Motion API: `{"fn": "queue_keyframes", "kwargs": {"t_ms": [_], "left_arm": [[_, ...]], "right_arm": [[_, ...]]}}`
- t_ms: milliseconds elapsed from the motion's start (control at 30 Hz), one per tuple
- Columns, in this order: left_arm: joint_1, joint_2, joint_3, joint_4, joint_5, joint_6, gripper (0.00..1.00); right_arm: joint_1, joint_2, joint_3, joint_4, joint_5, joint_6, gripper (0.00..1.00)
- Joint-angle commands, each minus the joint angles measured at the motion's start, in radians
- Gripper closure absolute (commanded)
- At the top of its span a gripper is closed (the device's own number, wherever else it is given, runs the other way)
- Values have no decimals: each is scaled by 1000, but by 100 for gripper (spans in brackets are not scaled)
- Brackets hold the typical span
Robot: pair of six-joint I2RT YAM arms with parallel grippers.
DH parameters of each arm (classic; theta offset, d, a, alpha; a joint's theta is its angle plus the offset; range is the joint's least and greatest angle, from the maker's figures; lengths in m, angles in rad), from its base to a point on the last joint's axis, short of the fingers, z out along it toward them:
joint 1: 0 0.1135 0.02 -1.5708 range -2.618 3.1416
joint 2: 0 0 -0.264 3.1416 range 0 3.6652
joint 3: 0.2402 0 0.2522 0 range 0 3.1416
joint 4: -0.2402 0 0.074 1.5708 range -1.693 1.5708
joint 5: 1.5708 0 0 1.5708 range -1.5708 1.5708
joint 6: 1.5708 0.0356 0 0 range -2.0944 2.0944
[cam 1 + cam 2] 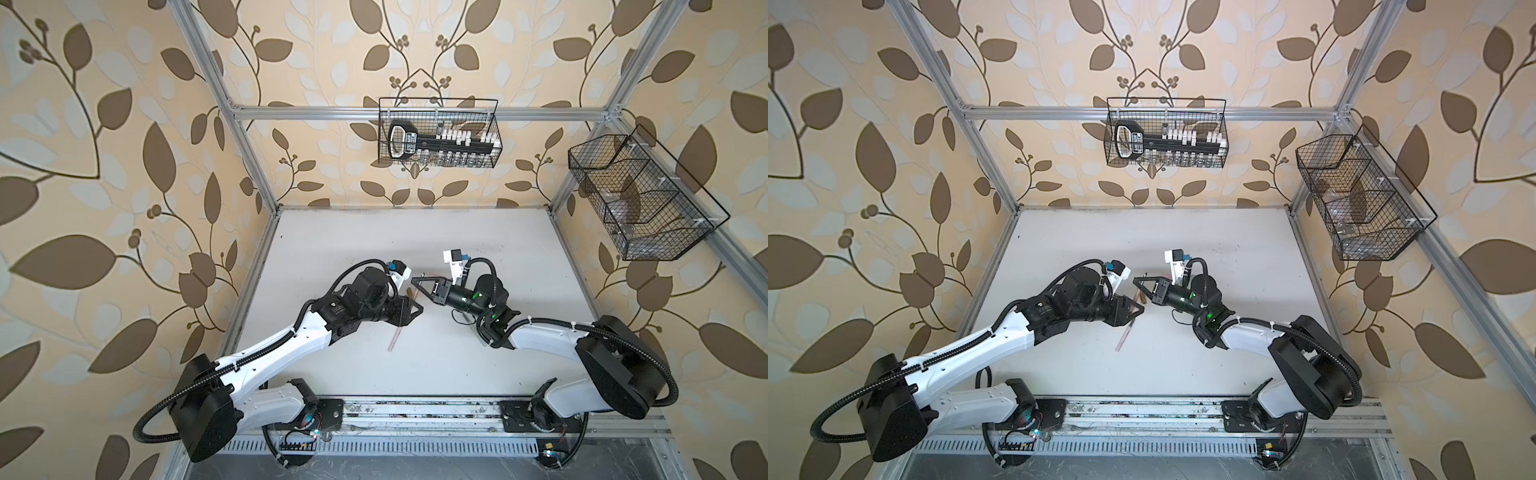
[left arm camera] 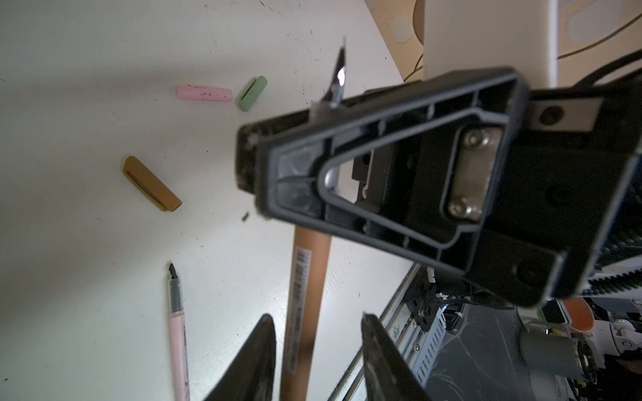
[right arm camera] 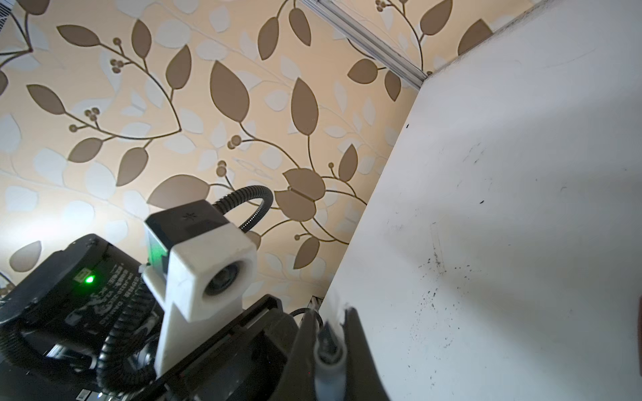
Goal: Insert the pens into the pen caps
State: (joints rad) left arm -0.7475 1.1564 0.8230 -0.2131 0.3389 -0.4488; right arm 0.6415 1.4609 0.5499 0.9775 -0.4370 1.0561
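Evidently nothing is capped yet — the brown cap (image 2: pixel 151 183), pink cap (image 2: pixel 204 93) and green cap (image 2: pixel 251 93) all lie empty on the table (image 2: pixel 87 260), with the pink pen (image 2: pixel 178 326) lying bare nearby. Above them the right end effector (image 1: pixel 417 282) pinches the brown pen (image 2: pixel 307 277) near its dark tip. The left end effector (image 2: pixel 316 317) has its jaws either side of the barcoded barrel — a gap shows, so it is not yet clamped.

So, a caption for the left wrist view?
The right end effector holds brown pen inside open left end effector; three caps, pink pen lie on table.
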Motion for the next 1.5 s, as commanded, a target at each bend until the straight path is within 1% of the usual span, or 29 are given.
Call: {"fn": "queue_keyframes", "kwargs": {"t_ms": [0, 100, 333, 467, 500, 533, 600, 733, 867, 933, 967, 1000, 1033, 1067, 1100, 1133, 1200, 1300, 1367, 1467], "left_arm": [[-6, -6, 7, 27, 18, 0, 63], [-6, -4, 10, 26, 14, 5, 66], [-6, 11, 22, 15, 19, 13, 67], [-6, 17, 34, 5, 18, 25, 73], [-6, 17, 35, 4, 14, 28, 76], [-6, 18, 36, 6, 11, 33, 81], [-6, 19, 43, 2, 3, 46, 86], [-6, 22, 73, -28, -20, 81, 88], [-6, 22, 106, -68, -43, 122, 90], [-5, 19, 114, -70, -49, 134, 93], [-4, 17, 114, -69, -50, 141, 94], [-5, 16, 118, -68, -54, 147, 95], [-5, 14, 119, -67, -53, 153, 95], [-5, 10, 120, -66, -54, 164, 96], [-5, 3, 116, -62, -59, 168, 96], [-5, -4, 112, -59, -73, 172, 96], [-5, -24, 106, -69, -115, 186, 96], [-5, -62, 108, -110, -185, 213, 96], [-5, -101, 113, -141, -228, 241, 96], [-6, -170, 114, -178, -257, 282, 96]], "right_arm": [[7, 10, 8, 55, 15, 23, 100], [9, 10, 7, 56, 18, 22, 100], [9, 0, 8, 42, 25, 10, 100], [10, -3, 10, 28, 25, 2, 100], [11, -3, 10, 29, 24, 0, 100], [11, -2, 10, 27, 23, -2, 100], [13, -10, 9, 15, 27, -12, 100], [22, -48, 27, -96, 36, -85, 100], [33, -124, 60, -291, 70, -211, 99], [36, -158, 68, -345, 75, -245, 99], [34, -171, 70, -358, 76, -249, 97], [33, -182, 71, -371, 74, -254, 93], [33, -189, 76, -389, 67, -262, 82], [33, -200, 86, -419, 63, -270, 64], [32, -214, 97, -459, 62, -284, 51], [32, -236, 107, -495, 62, -302, 45], [37, -316, 113, -625, 134, -347, 39], [41, -442, 108, -806, 213, -394, 34], [42, -501, 140, -1020, 297, -438, 36], [39, -489, 214, -1256, 353, -496, 38]]}}
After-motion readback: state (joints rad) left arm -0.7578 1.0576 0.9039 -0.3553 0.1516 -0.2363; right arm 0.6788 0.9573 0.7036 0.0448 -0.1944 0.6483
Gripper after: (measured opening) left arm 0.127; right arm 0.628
